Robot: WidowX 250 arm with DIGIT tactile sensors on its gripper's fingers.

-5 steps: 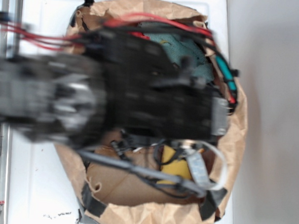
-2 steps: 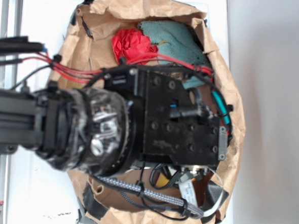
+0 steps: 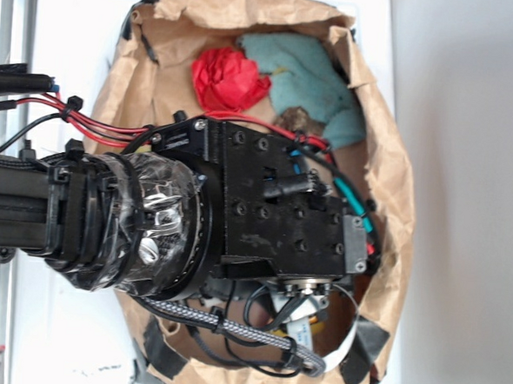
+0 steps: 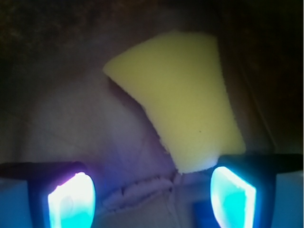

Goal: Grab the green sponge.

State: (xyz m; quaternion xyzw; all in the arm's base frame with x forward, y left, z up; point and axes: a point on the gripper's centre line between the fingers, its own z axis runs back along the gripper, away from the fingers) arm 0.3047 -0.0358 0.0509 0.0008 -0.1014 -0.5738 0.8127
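Clearly the grab is not yet made: in the wrist view the sponge [image 4: 183,99] lies flat and free on the crumpled floor of the bag [image 3: 396,192], with nothing closed on it. What seems done is the approach; the descent and the closing are left, as far as the pictures show.

Going left to right in the wrist view, the left finger glows at the lower left corner, with bare paper between it and the sponge. The sponge, yellow and trapezoid-shaped, runs from the upper middle down toward the lower right. Its narrow lower end sits at the top of the right finger; whether they touch cannot be told. The gripper [image 4: 152,194] is spread wide, and most of the sponge lies ahead of the fingertips and toward the right one, so a small shift looks needed to centre it.

In the exterior view the arm [image 3: 64,211] reaches in from the left edge, its wrist turned downward over the lower half of the bag and hiding the sponge there. Beyond it, near the bag's upper rim, lie a red thing [image 3: 229,77] and a teal cloth [image 3: 311,78], well apart from the gripper.
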